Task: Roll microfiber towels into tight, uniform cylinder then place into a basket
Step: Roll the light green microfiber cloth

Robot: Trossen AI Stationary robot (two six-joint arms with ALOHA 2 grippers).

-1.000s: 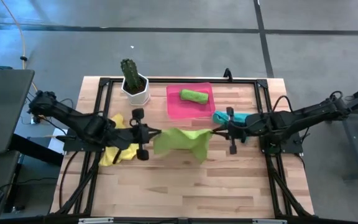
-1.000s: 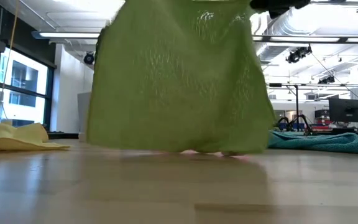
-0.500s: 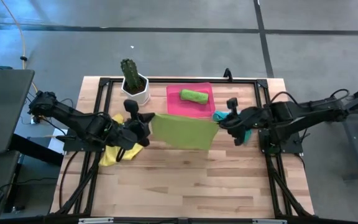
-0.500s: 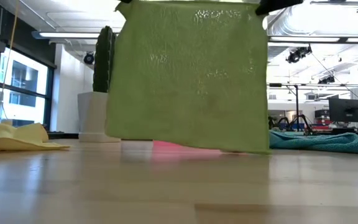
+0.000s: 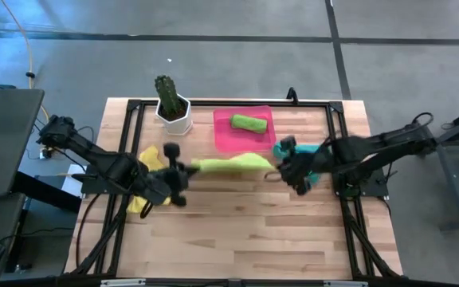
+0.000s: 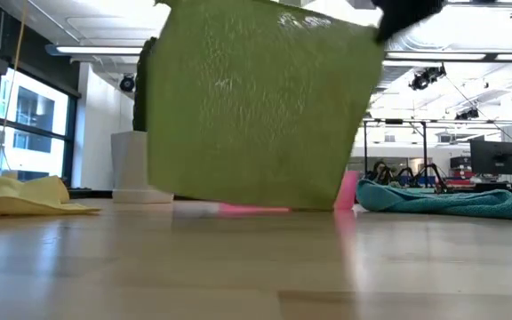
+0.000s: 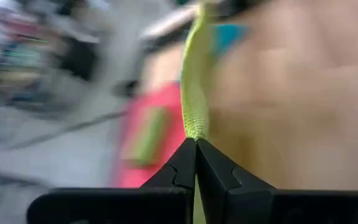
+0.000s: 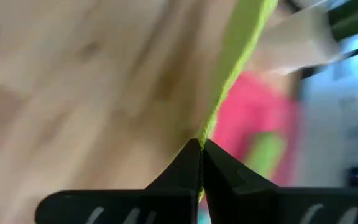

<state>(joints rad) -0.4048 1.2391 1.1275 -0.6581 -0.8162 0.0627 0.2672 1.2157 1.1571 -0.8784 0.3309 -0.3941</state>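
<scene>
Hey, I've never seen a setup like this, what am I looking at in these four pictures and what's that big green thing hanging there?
This is a robot with two dark arms at a wooden table. One picture looks straight down, one looks level across the tabletop, and two come from cameras on the wrists. The left gripper and right gripper each pinch one top corner of a lime green towel, with jaws shut, holding it stretched and hanging above the table. On the table lie a yellow towel, a teal towel, a potted cactus, and a pink basket with one rolled green towel inside.
</scene>
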